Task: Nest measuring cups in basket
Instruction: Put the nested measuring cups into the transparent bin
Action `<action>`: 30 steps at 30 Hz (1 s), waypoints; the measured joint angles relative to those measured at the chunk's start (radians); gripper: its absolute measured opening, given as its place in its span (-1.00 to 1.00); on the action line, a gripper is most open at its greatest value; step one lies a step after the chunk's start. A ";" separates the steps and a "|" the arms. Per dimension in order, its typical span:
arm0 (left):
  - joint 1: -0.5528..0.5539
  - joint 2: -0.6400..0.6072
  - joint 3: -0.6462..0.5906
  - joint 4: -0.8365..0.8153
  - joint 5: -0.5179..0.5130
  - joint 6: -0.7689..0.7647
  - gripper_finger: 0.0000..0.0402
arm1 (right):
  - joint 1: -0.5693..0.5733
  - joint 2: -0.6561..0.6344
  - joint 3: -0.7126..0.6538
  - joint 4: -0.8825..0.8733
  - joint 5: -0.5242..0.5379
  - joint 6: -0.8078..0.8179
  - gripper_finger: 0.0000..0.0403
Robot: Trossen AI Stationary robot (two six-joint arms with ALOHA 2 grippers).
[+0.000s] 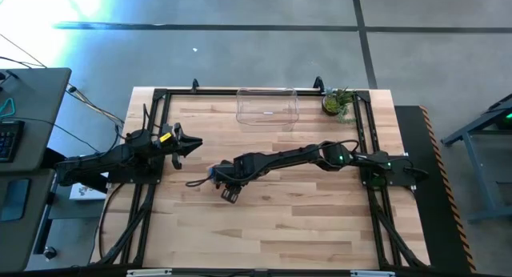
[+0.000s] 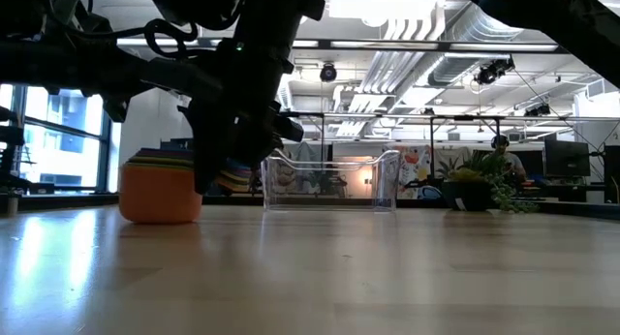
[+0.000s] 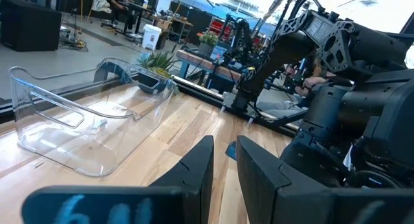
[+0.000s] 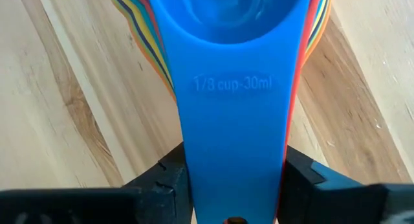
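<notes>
The measuring cups (image 4: 220, 30) sit nested in one stack, a blue one on top and orange, yellow and red rims showing beneath. In the low view the stack (image 2: 160, 195) stands on its orange bottom cup on the table, left of the clear basket (image 2: 329, 180). My right gripper (image 4: 236, 175) reaches across to the table's middle (image 1: 230, 190) and is part open around the stacked handles. From above, the arm hides most of the stack (image 1: 213, 174). My left gripper (image 3: 224, 166) waits slightly open and empty near the left side (image 1: 194, 144). The basket (image 1: 268, 106) stands at the far edge. My right gripper is about to pinch the stacked handles near their free end, one finger (image 4: 171, 179) on each long side of the blue top handle (image 4: 233, 120). The fingers point steeply down at the handles, slanting from the table's right. The stack stays upright, its orange bottom cup (image 2: 155, 214) on the table.
A small potted green plant (image 1: 338, 102) stands at the far right corner, right of the basket. A black frame (image 1: 156, 117) runs around the tabletop. Bare wood lies between the stack and the basket and across the near half of the table.
</notes>
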 joint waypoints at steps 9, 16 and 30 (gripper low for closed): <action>0.000 0.000 0.000 0.000 0.000 0.000 -0.71 | 0.000 0.000 0.036 -0.074 0.025 0.004 -0.31; 0.000 0.000 0.000 0.000 0.000 0.000 -0.71 | 0.000 0.001 0.036 -0.082 0.025 0.016 -0.31; 0.000 0.000 0.000 0.000 0.000 0.000 -0.71 | 0.000 0.001 0.036 -0.099 0.025 0.020 -0.37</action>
